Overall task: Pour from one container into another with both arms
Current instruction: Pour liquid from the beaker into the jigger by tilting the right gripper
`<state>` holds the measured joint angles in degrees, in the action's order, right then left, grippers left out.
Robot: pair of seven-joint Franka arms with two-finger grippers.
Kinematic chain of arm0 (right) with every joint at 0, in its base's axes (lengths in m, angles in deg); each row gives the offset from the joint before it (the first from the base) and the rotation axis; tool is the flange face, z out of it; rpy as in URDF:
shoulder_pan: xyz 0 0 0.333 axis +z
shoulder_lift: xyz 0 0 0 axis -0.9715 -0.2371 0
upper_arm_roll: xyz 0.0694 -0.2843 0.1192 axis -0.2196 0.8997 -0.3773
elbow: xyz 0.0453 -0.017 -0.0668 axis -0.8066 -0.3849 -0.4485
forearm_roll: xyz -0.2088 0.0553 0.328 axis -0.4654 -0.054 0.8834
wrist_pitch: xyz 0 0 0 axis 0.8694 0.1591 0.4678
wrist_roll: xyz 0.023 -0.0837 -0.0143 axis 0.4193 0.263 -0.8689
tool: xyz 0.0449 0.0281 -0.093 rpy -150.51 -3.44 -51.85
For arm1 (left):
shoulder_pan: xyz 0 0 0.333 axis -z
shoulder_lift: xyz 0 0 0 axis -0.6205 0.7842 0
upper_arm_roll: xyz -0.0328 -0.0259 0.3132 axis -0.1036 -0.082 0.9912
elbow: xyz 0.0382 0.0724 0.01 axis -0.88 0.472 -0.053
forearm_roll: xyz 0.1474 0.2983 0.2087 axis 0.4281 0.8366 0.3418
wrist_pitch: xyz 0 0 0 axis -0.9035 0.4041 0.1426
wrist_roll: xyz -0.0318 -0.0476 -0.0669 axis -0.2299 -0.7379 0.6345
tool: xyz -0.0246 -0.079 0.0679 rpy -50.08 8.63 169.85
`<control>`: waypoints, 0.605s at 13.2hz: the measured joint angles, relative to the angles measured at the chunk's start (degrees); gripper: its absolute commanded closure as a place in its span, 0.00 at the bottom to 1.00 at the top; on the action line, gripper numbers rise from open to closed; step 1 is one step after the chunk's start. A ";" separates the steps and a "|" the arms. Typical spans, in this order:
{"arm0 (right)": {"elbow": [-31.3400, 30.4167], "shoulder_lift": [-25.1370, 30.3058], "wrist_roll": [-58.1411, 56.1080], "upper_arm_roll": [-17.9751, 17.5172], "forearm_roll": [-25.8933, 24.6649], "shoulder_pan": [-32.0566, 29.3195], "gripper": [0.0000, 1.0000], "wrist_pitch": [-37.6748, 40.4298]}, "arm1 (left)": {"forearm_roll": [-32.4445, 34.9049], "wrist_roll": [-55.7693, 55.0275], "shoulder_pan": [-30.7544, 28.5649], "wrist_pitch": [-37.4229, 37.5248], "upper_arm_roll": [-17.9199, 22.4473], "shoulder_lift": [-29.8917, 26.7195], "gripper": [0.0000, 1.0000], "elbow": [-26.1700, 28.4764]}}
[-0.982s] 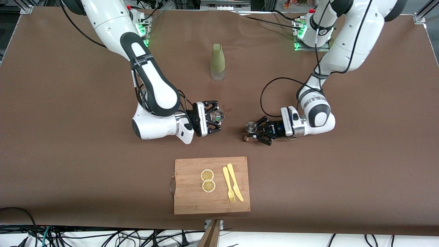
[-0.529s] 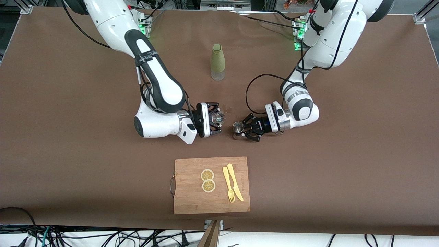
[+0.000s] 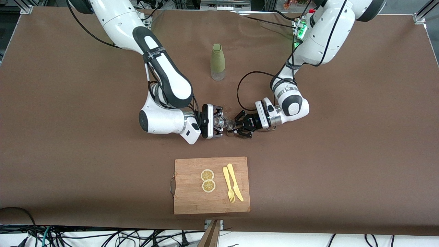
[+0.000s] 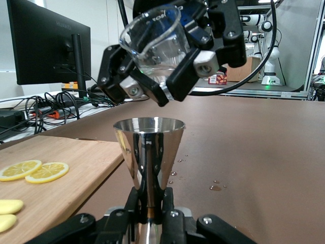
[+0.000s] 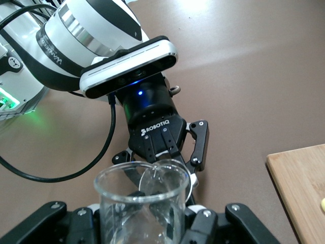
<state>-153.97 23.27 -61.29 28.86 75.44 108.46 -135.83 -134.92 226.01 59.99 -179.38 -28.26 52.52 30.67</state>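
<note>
My two claws meet over the middle of the table, glass beaker tipped above steel jigger.

My right claw (image 3: 219,124) pinches a clear glass beaker (image 4: 155,43), tilted with its lip over the jigger's mouth. My left claw (image 3: 237,127) is clamped on the waist of a polished steel jigger (image 4: 148,155), held upright just under the beaker. A few drops lie on the brown table (image 4: 264,152). The wooden cutting board (image 3: 192,199) with two lemon slices (image 3: 208,180), a yellow fork (image 3: 228,189) and knife (image 3: 235,182) lies nearer the front camera; the green bottle (image 3: 217,61) stands farther off.
</note>
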 measured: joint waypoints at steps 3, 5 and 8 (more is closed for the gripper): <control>-0.04 -0.24 0.12 0.15 -1.38 0.01 1.00 -0.05 | 0.00 0.00 0.14 0.00 -0.16 0.00 1.00 0.48; -0.07 -0.56 1.20 0.21 -3.76 0.01 1.00 -0.18 | 0.00 0.03 0.14 0.00 -0.16 0.00 1.00 0.61; -0.06 -0.68 4.08 0.21 -7.31 0.40 1.00 -0.24 | -1.03 0.12 0.14 -0.01 -0.16 0.00 1.00 0.64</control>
<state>-154.03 22.59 -57.21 29.06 68.13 108.85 -136.07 -135.95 226.12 60.13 -179.39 -28.42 52.52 31.31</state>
